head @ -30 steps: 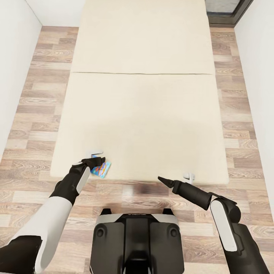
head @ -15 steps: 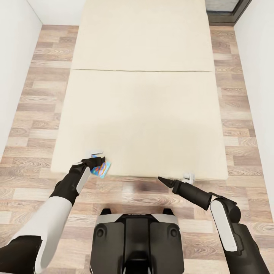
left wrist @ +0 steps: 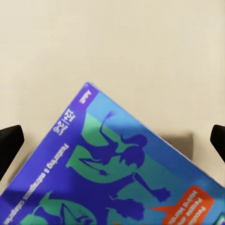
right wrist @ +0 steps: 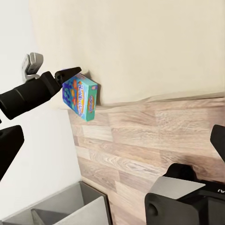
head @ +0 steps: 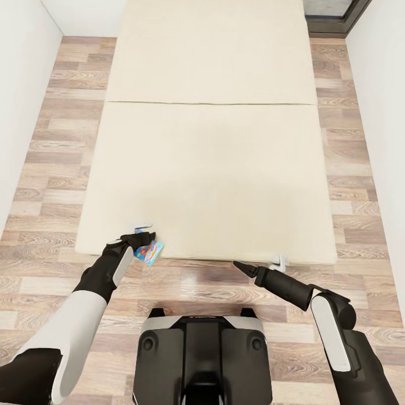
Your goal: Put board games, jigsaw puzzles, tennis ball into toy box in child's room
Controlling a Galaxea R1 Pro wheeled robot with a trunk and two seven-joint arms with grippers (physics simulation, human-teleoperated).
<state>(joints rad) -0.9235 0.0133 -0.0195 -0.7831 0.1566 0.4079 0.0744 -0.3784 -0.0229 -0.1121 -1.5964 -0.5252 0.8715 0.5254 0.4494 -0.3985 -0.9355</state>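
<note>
Spanning wood-plank floor (head: 56, 140), bare beige bed (head: 208, 169); left gripper (head: 143, 243) open at blue board game (head: 152, 250); right gripper (head: 264, 264) apart

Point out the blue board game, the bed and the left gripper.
blue board game (right wrist: 79, 97), right wrist view, middle of its printed front face.
bed (head: 214, 169), head view, bare middle of the beige mattress.
left gripper (head: 147, 239), head view, between its fingers at the game.
</note>
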